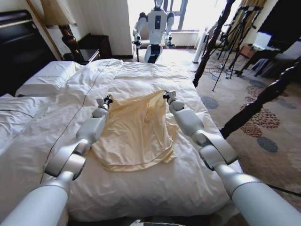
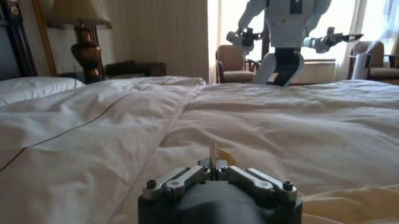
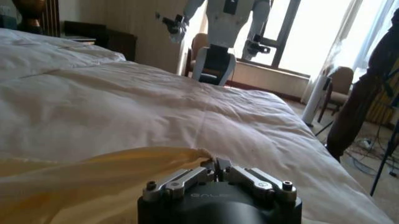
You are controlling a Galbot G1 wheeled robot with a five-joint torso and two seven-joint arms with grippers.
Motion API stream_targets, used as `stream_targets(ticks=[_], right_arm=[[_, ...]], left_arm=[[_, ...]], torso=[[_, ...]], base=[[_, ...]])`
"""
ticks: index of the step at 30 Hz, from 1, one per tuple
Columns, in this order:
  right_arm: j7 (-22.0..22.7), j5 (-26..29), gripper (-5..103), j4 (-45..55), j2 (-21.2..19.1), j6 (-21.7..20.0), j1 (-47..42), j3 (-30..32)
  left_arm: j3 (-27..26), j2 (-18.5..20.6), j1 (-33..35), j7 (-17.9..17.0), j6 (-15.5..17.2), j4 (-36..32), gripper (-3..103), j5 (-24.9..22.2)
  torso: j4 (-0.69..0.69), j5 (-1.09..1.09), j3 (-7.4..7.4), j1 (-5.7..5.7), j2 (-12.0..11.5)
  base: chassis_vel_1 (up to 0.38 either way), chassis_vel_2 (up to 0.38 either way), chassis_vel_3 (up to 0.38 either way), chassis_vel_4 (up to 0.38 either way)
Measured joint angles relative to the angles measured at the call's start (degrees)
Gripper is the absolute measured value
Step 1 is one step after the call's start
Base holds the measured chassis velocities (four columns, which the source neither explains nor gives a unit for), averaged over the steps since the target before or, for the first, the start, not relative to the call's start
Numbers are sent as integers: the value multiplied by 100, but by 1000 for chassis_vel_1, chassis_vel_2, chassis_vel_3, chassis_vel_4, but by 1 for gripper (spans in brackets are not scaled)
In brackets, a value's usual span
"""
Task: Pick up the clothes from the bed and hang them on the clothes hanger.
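Hands (image 1: 107,100) (image 1: 165,94) pinching clothes (image 1: 136,132)

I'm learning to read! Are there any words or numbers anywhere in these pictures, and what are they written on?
"GALB...": faint raised letters on the dark body of the right gripper, in the right wrist view; the last letters are too blurred to read.
No other words or numbers can be read: none on the clothes, the bed or the left gripper.
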Motion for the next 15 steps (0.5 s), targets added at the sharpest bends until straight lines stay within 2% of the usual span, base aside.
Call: stream_targets(ticks=[2, 4, 5, 7, 8, 9, 12, 13, 15], right_arm=[[-1, 100, 1, 45, -26, -112, -1, 1], [-18, 386, 6, 80, -54, -241, 25, -17], [-18, 386, 6, 80, -54, -241, 25, -17], [-111, 540, 9, 141, -96, -297, 43, -75], [-179, 609, 18, 195, -112, -386, 60, -95], [-179, 609, 18, 195, -112, -386, 60, -95], [-130, 976, 28, 280, -71, -912, 118, 43], [-130, 976, 28, 280, -71, -912, 118, 43], [-126, 1354, 39, 366, -101, -1383, 165, 170]], left_arm=[[-49, -14, 0, -23, 57, 47, -1, 52], [-174, -10, 0, -60, 69, 204, 9, 230], [-174, -10, 0, -60, 69, 204, 9, 230], [-282, 43, 32, -118, 60, 199, 20, 384], [-337, 105, 70, -175, 68, 140, 24, 441], [-337, 105, 70, -175, 68, 140, 24, 441], [-403, 296, 110, -354, 187, -51, 35, 549], [-403, 296, 110, -354, 187, -51, 35, 549], [-434, 419, 124, -417, 268, -156, 46, 577]], torso=[[4, 0, -1, 0, 0], [14, -2, -1, -3, 1], [14, -2, -1, -3, 1], [8, 1, -2, -3, 1], [4, -1, -2, -2, 1], [4, -1, -2, -2, 1], [2, 1, -1, -2, 1], [2, 1, -1, -2, 1], [6, -1, -2, -2, 1]], base=[[0, 0, 0, 0], [0, 0, 0, 0], [0, 0, 0, 0], [0, 0, 0, 0], [0, 0, 0, 0], [0, 0, 0, 0], [0, 0, 0, 0], [0, 0, 0, 0], [0, 0, 0, 0]])
